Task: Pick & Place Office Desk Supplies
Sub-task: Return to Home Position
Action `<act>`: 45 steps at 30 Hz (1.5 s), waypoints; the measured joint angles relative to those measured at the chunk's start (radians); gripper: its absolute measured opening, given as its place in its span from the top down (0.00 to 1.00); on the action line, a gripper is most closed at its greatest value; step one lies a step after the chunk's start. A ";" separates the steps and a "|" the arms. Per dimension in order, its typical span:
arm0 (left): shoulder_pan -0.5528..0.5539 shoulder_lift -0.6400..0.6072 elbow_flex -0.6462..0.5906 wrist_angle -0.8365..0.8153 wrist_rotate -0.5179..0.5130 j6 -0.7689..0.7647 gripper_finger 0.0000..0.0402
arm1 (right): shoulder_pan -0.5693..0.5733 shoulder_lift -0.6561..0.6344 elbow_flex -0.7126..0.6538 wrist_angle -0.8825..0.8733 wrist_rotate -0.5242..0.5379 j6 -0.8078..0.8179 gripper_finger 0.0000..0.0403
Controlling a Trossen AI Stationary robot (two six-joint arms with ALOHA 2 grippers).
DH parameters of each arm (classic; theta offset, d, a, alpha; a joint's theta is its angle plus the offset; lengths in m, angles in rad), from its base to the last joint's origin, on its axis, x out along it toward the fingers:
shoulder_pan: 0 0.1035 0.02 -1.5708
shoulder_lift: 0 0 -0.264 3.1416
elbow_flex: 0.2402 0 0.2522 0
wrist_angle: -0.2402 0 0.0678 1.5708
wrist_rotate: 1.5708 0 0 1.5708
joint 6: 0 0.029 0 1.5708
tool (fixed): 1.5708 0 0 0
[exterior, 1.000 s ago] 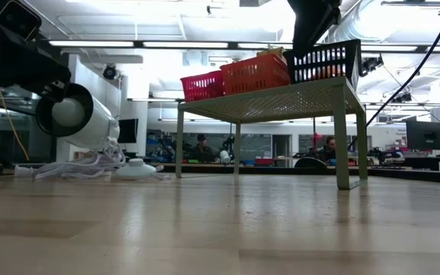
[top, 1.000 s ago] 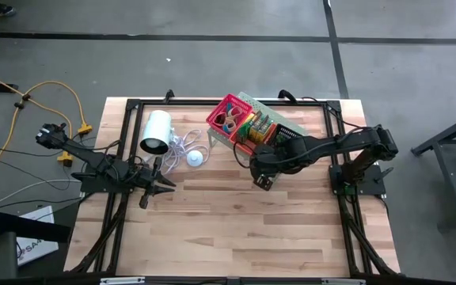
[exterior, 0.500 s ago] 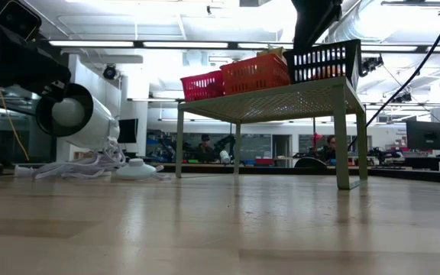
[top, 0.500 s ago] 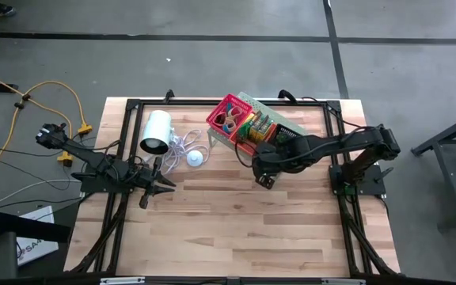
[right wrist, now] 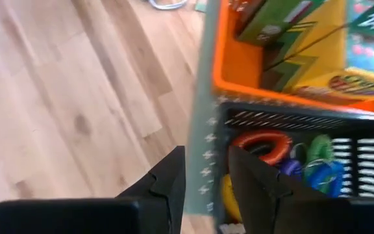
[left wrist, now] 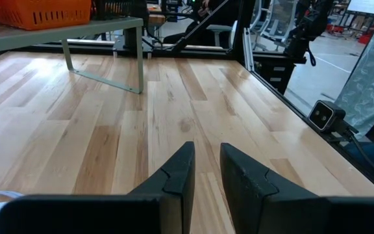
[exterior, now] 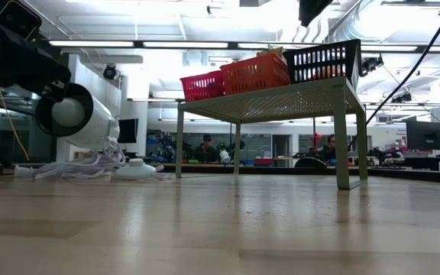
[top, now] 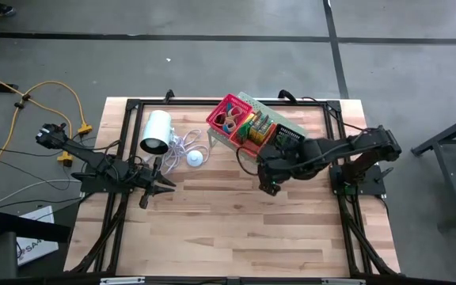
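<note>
My right pincer (top: 267,185) hangs just beside the green shelf (exterior: 281,98), right at its edge by the black basket (exterior: 323,61). Its two fingers are a little way apart and they hold nothing. My left pincer (top: 153,187) waits low over the left side of the tabletop (top: 228,229). It has a small gap between its fingers and holds nothing too.

All three baskets sit in a row on top of the shelf: the red basket (exterior: 202,85), the orange basket (exterior: 257,72), and the black one at the end. The little coloured clips (right wrist: 320,156) lie inside the black one.

I think the sorting is done and I only need to go home. But my right arm is very close to the shelf. If I swing away too low, I could bump the shelf edge or knock the black basket. It sits at the very end, so a push might tip it off and spill the clips. Going up first seems safest.
</note>
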 joint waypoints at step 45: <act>0.000 0.000 0.000 0.000 0.000 0.000 0.83 | 0.279 -0.345 -0.996 1.211 -0.139 -0.077 0.74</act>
